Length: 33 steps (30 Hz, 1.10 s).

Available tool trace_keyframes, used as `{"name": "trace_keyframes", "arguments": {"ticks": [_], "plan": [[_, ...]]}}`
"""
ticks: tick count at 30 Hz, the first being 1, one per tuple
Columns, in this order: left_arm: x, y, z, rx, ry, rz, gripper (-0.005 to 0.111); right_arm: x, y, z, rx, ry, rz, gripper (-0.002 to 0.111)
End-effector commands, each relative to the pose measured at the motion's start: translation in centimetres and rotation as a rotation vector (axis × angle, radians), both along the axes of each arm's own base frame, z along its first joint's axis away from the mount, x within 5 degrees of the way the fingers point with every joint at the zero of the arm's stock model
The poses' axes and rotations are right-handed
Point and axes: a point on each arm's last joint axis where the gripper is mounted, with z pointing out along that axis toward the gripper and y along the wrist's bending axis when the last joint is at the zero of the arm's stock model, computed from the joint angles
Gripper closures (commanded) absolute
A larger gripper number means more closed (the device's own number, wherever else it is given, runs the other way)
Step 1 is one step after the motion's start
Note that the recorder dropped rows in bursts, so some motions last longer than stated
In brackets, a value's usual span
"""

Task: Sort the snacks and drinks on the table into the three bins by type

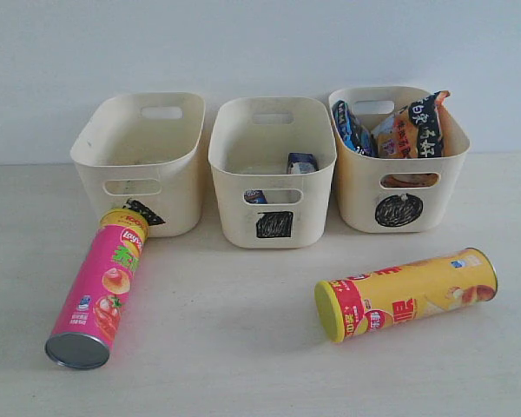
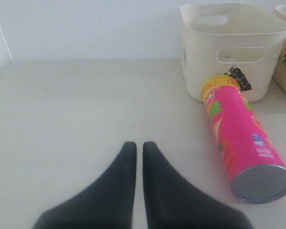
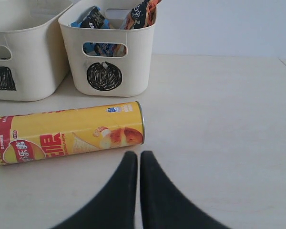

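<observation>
A pink chip tube (image 1: pixel 100 291) lies on its side on the table (image 1: pixel 243 347), its yellow cap against the left bin (image 1: pixel 182 195) with the triangle mark. To the right lies a yellow chip tube (image 1: pixel 408 295). The middle bin (image 1: pixel 230 208), marked with a square, holds a blue-and-white soft pack (image 1: pixel 301 162) and a dark carton (image 1: pixel 256 197) seen through its cutout. An orange-black packet (image 1: pixel 417 126) and a blue-black packet (image 1: pixel 354 129) stand in the circle bin (image 1: pixel 360 204). My left gripper (image 2: pixel 139 145) is shut and empty, beside the pink tube (image 2: pixel 238 138). Shut and empty too, my right gripper (image 3: pixel 135 155) hovers just short of the yellow tube (image 3: pixel 71 136).
The three bins stand in a row along a pale wall at the back of the table. Neither arm shows in the exterior view. Bare table lies in front of the two tubes and between them.
</observation>
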Motion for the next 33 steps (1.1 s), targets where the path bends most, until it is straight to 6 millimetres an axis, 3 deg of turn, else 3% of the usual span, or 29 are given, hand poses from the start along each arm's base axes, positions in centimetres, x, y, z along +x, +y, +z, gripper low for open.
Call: {"name": "trace_keyframes", "arguments": {"ticks": [1,7,15,18,24,33], "plan": [[0.2,-0.1,1.4,-0.004,-0.150,-0.014,0.102,0.0,0.0,-0.1,-0.001,-0.005,-0.001,0.108],[0.2,-0.3,2.7,-0.252,-0.304,-0.010,0.102,0.0,0.0,-0.1,-0.001,-0.005,-0.001,0.108],[-0.2,-0.3,4.7,-0.376,-0.539,-0.041,0.102,0.0,0.0,-0.1,-0.002,-0.005,0.000,0.108],[-0.2,-0.3,5.1,-0.391,-0.549,-0.043,0.102,0.0,0.0,-0.1,-0.002,-0.005,0.000,0.108],[1.2,-0.3,7.3,-0.360,-0.464,-0.033,0.102,0.0,0.0,-0.1,-0.002,-0.005,0.000,0.108],[6.8,0.0,10.4,-0.349,-0.119,0.032,0.102,0.0,0.0,-0.1,-0.002,-0.005,0.000,0.108]]}}
